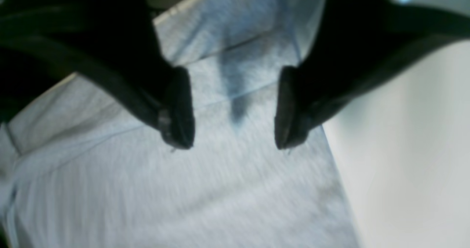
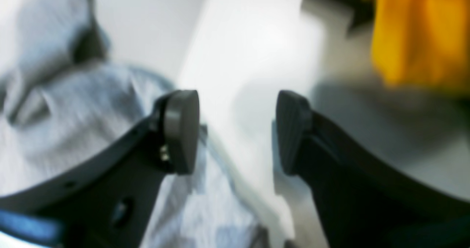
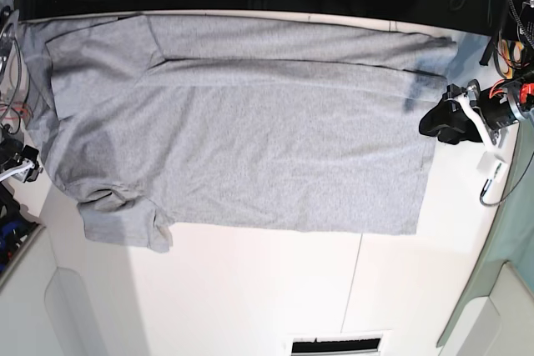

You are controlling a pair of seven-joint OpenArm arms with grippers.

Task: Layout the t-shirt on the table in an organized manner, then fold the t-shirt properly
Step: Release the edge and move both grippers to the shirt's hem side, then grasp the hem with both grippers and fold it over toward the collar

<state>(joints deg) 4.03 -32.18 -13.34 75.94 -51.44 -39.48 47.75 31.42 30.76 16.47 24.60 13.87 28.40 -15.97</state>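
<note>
Beneath the spread jaws of the left gripper (image 1: 235,130) lies the t-shirt (image 1: 183,189); the right gripper (image 2: 237,132) gapes at its edge.

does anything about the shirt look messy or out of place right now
Mostly flat, but two spots stand out. The t-shirt has its near sleeve bunched and wrinkled instead of lying smooth, and its far long edge is folded over onto the body. Both grippers are off the cloth with jaws open.
</note>
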